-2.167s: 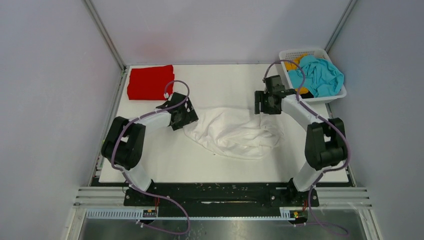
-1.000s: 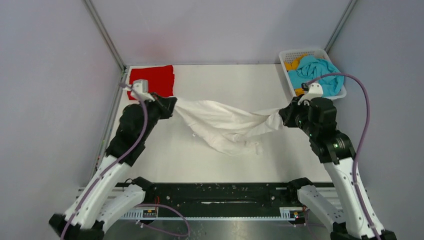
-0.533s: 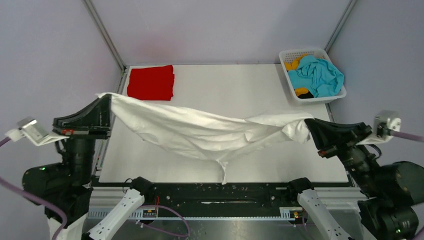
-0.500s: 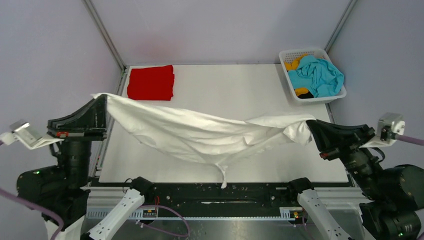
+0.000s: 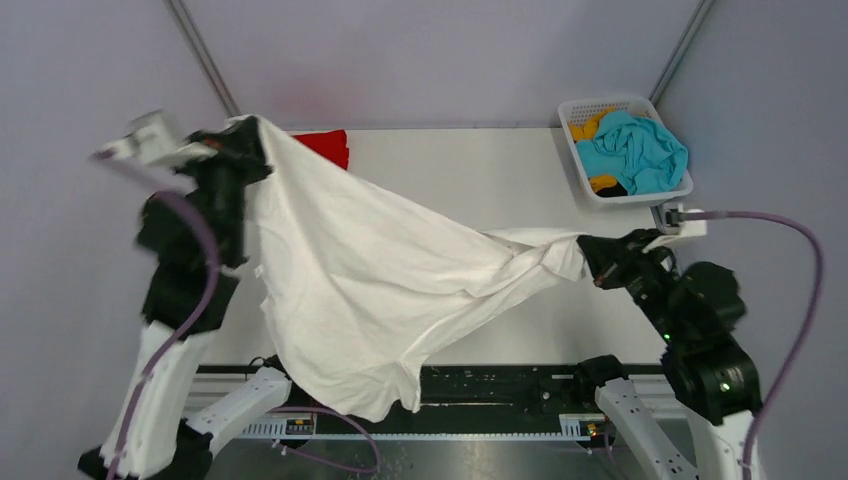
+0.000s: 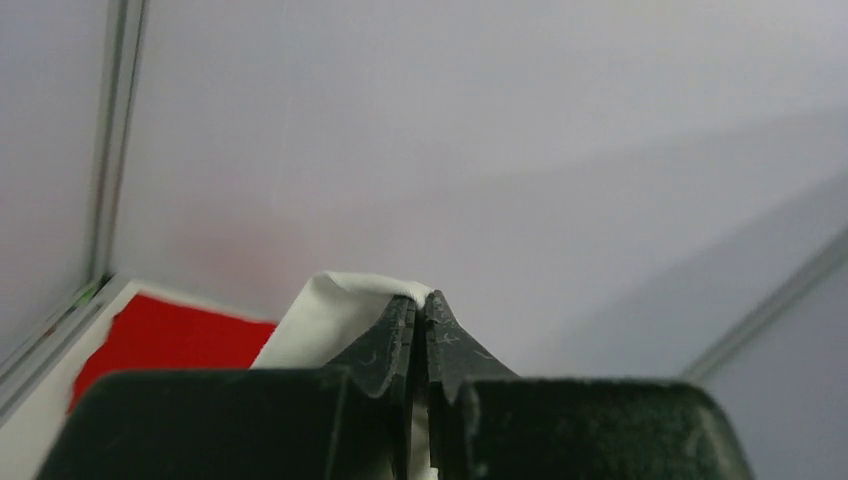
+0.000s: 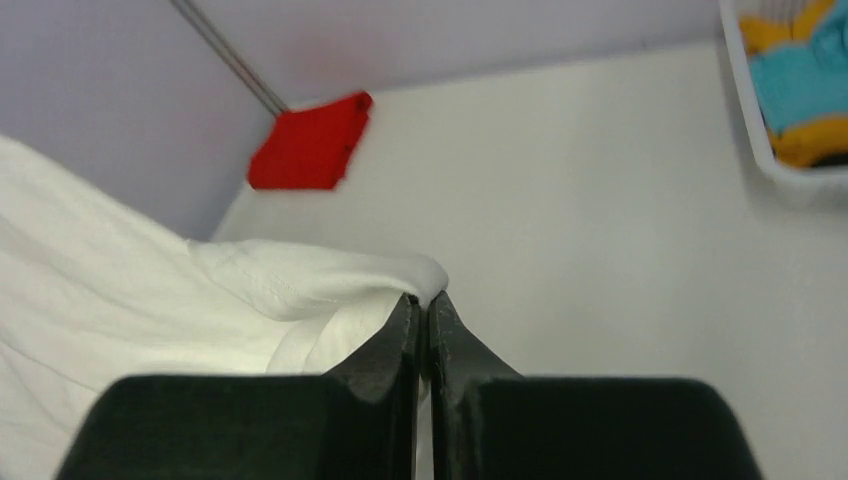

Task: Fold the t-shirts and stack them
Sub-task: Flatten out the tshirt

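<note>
One white tee aloft, wht table, grey walls

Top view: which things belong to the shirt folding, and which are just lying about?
Job: white t-shirt, held up by left tool and right tool; folded red t-shirt; teal t-shirt; orange-yellow t-shirt.
Lying about: white lattice basket holding the last two.
</note>
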`<action>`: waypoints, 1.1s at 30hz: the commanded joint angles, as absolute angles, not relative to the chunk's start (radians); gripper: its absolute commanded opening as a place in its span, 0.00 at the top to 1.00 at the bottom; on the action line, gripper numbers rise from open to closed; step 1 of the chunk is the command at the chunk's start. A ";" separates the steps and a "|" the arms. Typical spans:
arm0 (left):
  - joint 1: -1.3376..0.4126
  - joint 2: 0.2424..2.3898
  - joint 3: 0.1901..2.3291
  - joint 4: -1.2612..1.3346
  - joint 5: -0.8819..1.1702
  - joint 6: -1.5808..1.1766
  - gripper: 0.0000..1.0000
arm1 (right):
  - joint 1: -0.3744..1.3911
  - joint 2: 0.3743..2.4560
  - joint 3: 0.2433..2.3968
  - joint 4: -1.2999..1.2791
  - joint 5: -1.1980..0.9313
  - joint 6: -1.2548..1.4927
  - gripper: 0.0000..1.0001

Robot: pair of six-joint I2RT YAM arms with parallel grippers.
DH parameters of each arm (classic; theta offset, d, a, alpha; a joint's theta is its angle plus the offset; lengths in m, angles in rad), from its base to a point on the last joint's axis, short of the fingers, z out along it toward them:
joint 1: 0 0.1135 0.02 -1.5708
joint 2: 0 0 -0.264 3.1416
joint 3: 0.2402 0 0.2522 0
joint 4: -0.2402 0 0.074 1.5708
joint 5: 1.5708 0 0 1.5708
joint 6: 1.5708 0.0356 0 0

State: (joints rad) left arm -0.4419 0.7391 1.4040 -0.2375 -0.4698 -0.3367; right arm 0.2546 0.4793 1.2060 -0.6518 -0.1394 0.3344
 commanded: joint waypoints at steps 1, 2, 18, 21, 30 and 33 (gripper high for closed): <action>-0.379 1.114 1.377 -0.223 -0.552 -0.302 1.00 | 0.256 0.564 0.967 -0.646 0.048 0.424 0.95; -0.352 1.203 1.399 -0.230 -0.495 -0.320 1.00 | 0.256 0.600 0.897 -0.629 0.063 0.439 0.94; -0.259 1.809 1.662 -0.521 -0.186 -0.534 0.01 | 0.211 1.255 0.892 -0.640 0.296 0.514 0.00; -0.264 1.648 1.399 -0.455 -0.109 -0.608 0.01 | 0.212 1.199 0.850 -0.575 0.176 0.486 0.01; -0.434 1.259 0.811 -0.320 -0.049 -0.762 0.01 | 0.291 1.106 0.752 -0.409 -0.074 0.472 0.01; -0.474 1.235 0.699 -0.248 -0.006 -0.804 0.01 | 0.342 1.158 0.722 -0.352 -0.113 0.513 0.00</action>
State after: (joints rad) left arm -0.4400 1.2762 0.7990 -0.3840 -0.0780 -0.7162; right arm 0.2874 1.1213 0.7528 -0.4583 -0.0029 0.4786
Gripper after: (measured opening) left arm 0.989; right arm 0.993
